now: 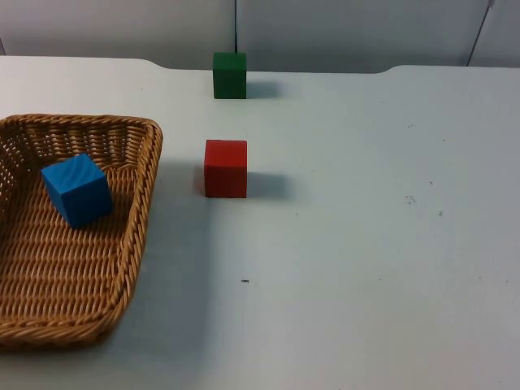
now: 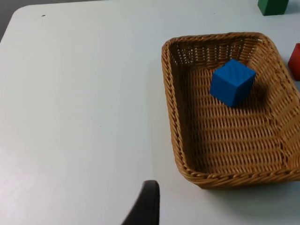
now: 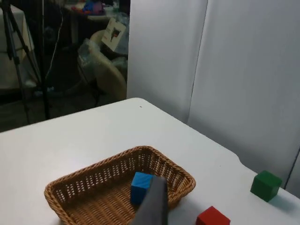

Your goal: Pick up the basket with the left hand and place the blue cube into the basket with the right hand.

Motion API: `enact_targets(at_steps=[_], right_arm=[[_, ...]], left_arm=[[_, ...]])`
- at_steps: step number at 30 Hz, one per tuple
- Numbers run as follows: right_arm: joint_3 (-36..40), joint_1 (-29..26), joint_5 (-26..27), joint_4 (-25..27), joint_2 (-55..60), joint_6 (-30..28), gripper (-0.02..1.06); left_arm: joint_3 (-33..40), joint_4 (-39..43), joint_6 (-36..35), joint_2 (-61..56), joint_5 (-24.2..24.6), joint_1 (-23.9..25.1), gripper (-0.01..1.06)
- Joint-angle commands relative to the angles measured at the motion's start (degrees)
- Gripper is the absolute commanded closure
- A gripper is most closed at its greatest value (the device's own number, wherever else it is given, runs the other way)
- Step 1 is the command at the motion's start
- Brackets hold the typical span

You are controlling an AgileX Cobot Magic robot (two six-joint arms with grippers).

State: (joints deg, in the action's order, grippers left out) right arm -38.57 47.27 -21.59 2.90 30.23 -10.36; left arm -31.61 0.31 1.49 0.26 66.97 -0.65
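You have the basket (image 1: 73,236) sitting flat on the white table (image 1: 366,244), and the blue cube (image 1: 77,189) is already inside it, resting on the woven floor toward the end of the basket that faces the partition wall (image 1: 325,28), turned a little askew to the basket's sides. Take the basket as your landmark: the red cube (image 1: 226,168) stands on the table just beside its long rim, apart from the wicker, and the green cube (image 1: 230,75) stands further beyond the red cube, close to the partition wall. Nothing lies over the blue cube or across the basket's mouth. From the left wrist view you see the left gripper (image 2: 146,206) as one black fingertip hanging above bare table beside the basket's near short rim, clear of the wicker; you cannot tell whether its fingers are spread or closed, and it is holding nothing you can see. From the right wrist view the right gripper (image 3: 154,204) hangs high above the table on the side of the basket away from the dark room behind, one grey-black fingertip overlapping the basket's rim and the blue cube; its state cannot be told either
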Motion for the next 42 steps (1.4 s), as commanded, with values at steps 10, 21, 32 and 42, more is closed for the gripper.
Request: enact_targets(at_steps=[10,21,32,42], right_arm=[[1.28,0.15,-14.04,-2.03,-10.65,2.29,0.27],[1.28,0.15,-30.09,-2.90,-24.89,2.40,0.27],[3.21,0.53,-39.79,-2.35,-30.23,4.42,0.27],[9.36,0.53,-40.24,-3.45,-30.23,5.00,0.27]], left_arm=[[0.13,0.11,-0.44,-0.26,-0.56,-1.09,0.23],[0.13,0.11,-0.44,-0.26,-0.66,-1.12,0.09],[0.13,0.33,-0.56,-0.26,-0.66,-1.12,0.00],[0.13,0.33,-0.56,-0.26,-0.66,-1.12,0.00]])
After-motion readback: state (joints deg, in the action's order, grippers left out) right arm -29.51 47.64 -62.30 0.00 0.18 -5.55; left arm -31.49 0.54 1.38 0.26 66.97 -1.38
